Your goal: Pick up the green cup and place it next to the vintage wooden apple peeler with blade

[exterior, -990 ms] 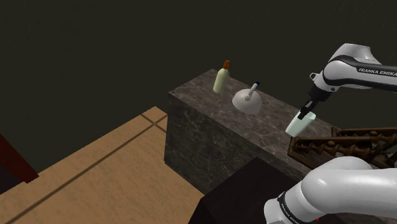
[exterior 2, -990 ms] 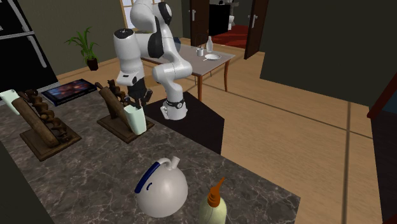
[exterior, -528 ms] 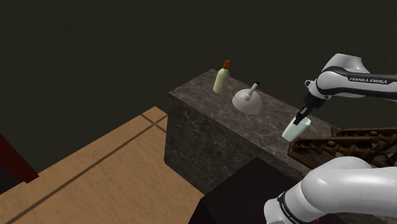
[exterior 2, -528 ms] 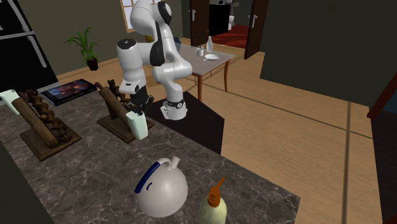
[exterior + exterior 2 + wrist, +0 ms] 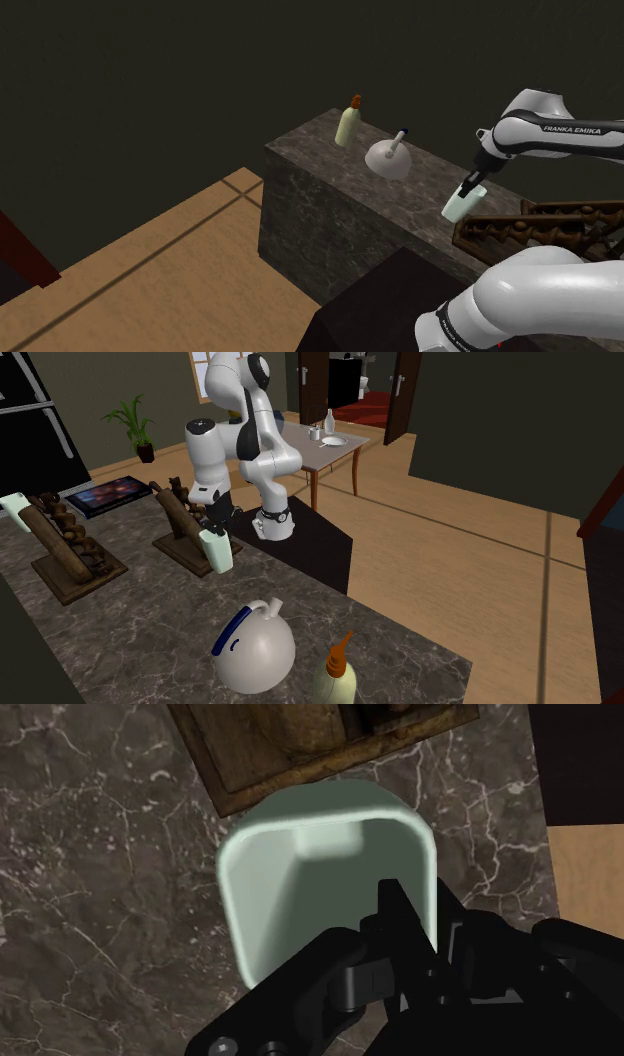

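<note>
Your counter (image 5: 90, 854) is dark stone, white-veined like marble, with a faint sheen. The cup (image 5: 290, 904) is pale green, smooth and matt; you can't tell its material. The peeler (image 5: 262, 756) is brown wood with visible grain. The arm (image 5: 545, 290) is glossy white, and the gripper (image 5: 405, 919) is matt black.

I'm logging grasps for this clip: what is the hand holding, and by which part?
The hand holds the pale green cup by one side of its rim, clamped on the wall there.
</note>
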